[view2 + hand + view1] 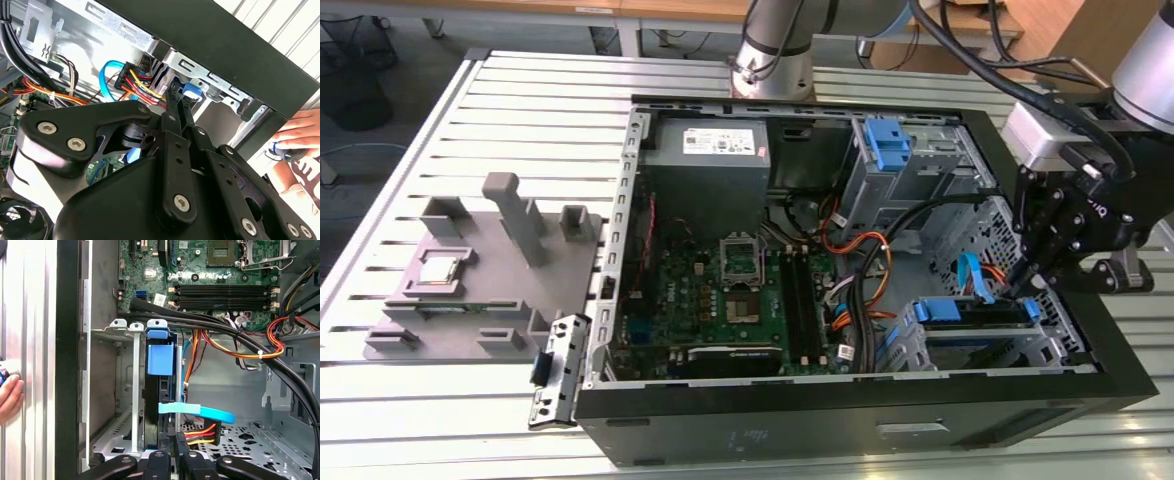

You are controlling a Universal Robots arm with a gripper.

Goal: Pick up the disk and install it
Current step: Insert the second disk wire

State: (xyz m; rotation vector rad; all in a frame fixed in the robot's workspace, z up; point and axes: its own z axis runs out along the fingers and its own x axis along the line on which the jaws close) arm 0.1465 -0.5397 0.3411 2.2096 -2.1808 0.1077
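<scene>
One disk: you see the disk (160, 360) in its blue carrier seated on edge inside the metal drive bay (131, 390) of the open computer case (854, 420), at the corner on the exterior view's right.
Gripper: your gripper (181, 97) sits at the carrier's blue end tab (192, 91); its two thin fingers (172, 112) are nearly together, the tab just at their tips, but you cannot tell whether they grip it.
Cables: a light-blue data cable (200, 411) and red-yellow power wires (200, 432) lie beside the disk.
Hand: a person's hand (300, 130) rests outside the case wall.
</scene>
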